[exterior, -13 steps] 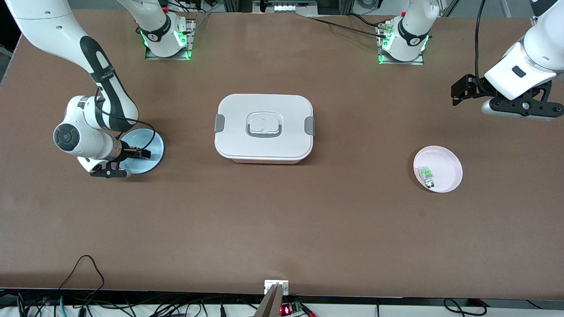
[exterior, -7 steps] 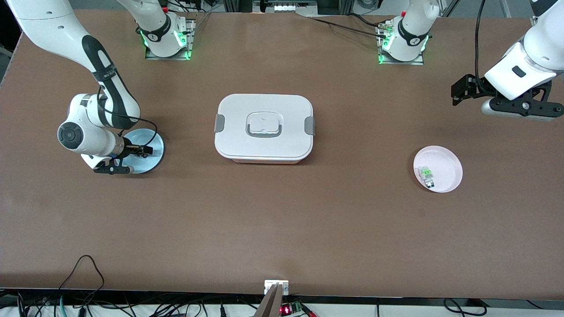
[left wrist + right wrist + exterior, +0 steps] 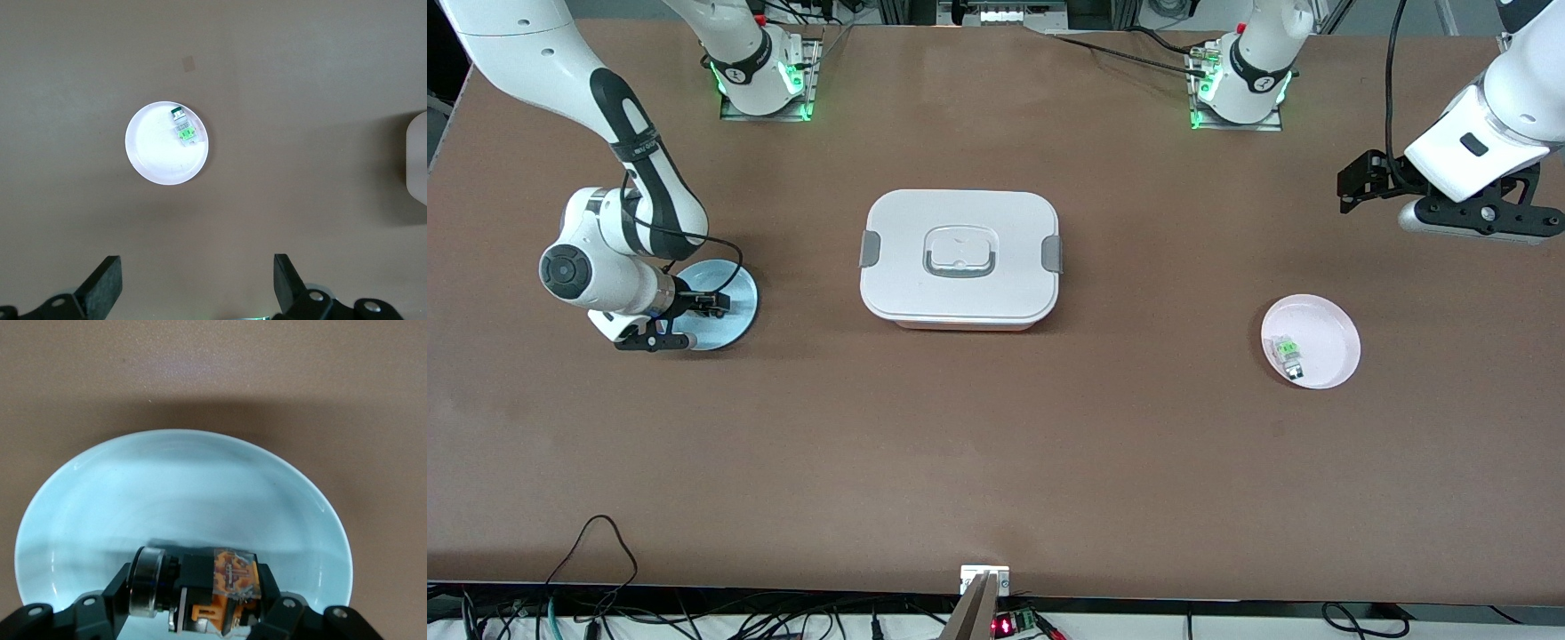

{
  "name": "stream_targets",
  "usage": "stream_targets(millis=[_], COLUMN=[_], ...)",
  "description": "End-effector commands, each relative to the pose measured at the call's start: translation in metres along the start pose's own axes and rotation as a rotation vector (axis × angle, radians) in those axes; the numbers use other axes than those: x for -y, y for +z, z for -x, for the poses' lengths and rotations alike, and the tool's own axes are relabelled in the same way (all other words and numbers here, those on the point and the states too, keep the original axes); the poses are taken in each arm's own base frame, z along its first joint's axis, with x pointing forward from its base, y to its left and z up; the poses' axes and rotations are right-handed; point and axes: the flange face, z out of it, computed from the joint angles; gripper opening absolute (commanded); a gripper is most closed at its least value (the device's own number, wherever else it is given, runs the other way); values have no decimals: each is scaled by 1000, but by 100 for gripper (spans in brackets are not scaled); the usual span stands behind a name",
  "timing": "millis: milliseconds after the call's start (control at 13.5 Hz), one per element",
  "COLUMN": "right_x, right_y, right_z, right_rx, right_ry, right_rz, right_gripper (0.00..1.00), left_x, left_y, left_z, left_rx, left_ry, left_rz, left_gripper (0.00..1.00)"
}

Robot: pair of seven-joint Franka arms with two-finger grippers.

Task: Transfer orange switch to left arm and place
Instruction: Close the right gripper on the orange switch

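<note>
In the right wrist view the orange switch (image 3: 227,587), black with an orange middle and a silver round end, sits between the fingers of my right gripper (image 3: 197,597), which is shut on it just above the pale blue plate (image 3: 180,487). In the front view that gripper (image 3: 710,304) is low over the blue plate (image 3: 740,313) at the right arm's end of the table, and it hides the switch. The white lidded box (image 3: 959,258) stands mid-table. My left gripper (image 3: 1353,185) waits in the air, open and holding nothing (image 3: 197,283).
A pale pink plate (image 3: 1327,333) holds a grey component with a green part (image 3: 1288,353) at the left arm's end, nearer the front camera than the box. The left wrist view shows this plate (image 3: 157,160) and the box's edge (image 3: 417,167). Cables lie along the table's near edge.
My right gripper has shut on the orange switch over the blue plate, and its wrist has shifted slightly. The left arm has not moved.
</note>
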Motion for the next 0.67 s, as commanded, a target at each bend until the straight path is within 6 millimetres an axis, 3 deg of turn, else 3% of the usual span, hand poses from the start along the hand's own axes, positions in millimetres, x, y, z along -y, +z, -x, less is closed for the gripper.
stream_targets(millis=[0,297,595], right_x=[-1,2,9], right_y=[-4,-20,-54], right_z=[7,6,4], right_rx=[-13,-34,-56], right_ry=[-49,-77,-91], right_rz=[12,13,15], right_gripper=[44,30,30], left_x=[0,0,0], left_y=[-6,-6,-6], left_z=[-3,-3,-3], left_rx=[1,1,1], left_ry=[2,2,1], left_rz=[22,22,22], left_gripper=[100,100,100])
